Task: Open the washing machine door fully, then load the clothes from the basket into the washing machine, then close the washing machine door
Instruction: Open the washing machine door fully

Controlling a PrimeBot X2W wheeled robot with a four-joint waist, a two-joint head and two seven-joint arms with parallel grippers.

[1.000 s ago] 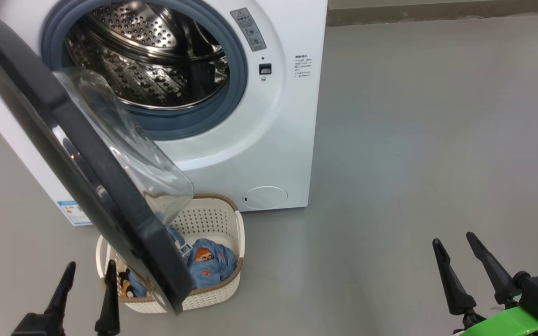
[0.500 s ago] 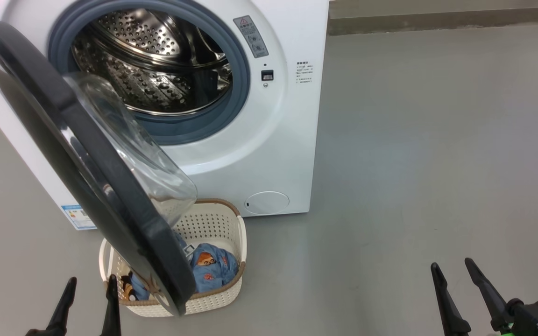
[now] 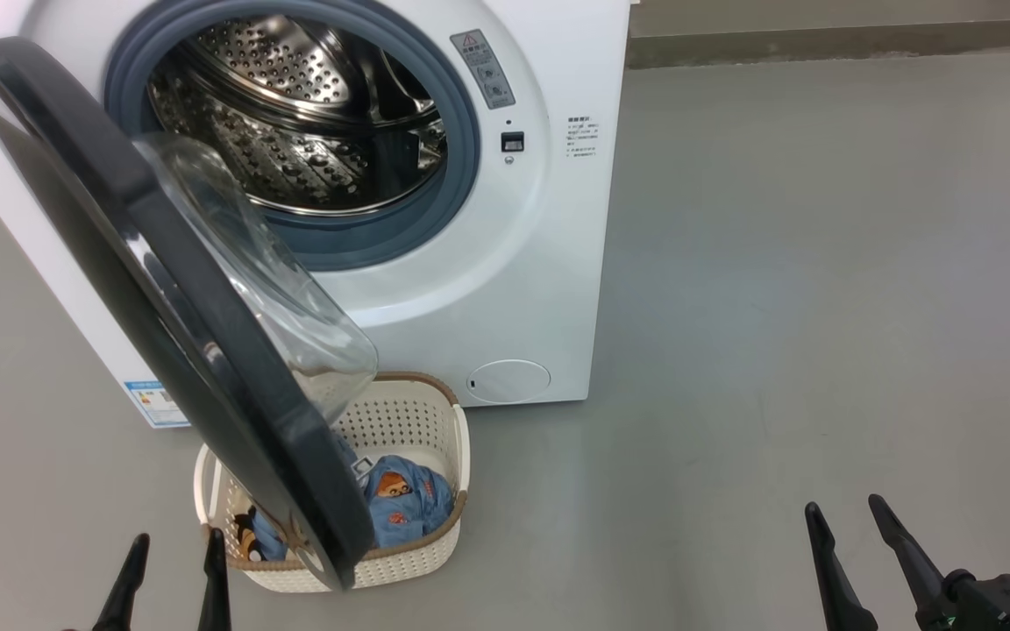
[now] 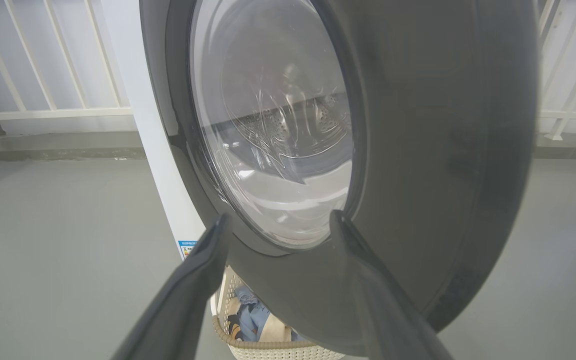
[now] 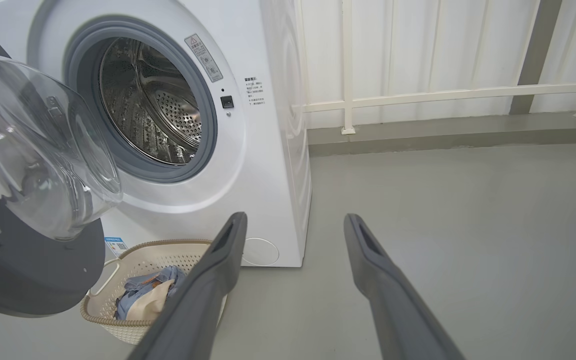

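My left end effector [image 3: 177, 536] sits low at my left with its two dark fingers spread apart and nothing between them. In the left wrist view the fingers point at the outer face of the washing machine door [image 3: 207, 368], which looms close ahead; I cannot tell whether a fingertip touches it. My right end effector [image 3: 842, 505] hovers over the bare grey floor [image 3: 777, 307], well apart from everything, fingers likewise parted and empty.

The door is swung out from the washing machine [image 3: 505, 289], hinged on my left, with its bulging clear window [image 3: 242, 263] facing the opening. The steel drum [image 3: 295, 114] is exposed inside the grey-blue gasket [image 3: 461, 149], and I see no garment in it.

The basket [image 3: 408, 412] stands on the floor just in front of the machine, below the opening; the door's lower edge hangs over its left part and hides some of it. The clothes [image 3: 408, 504], light blue with orange-brown bears, lie bunched inside the basket.
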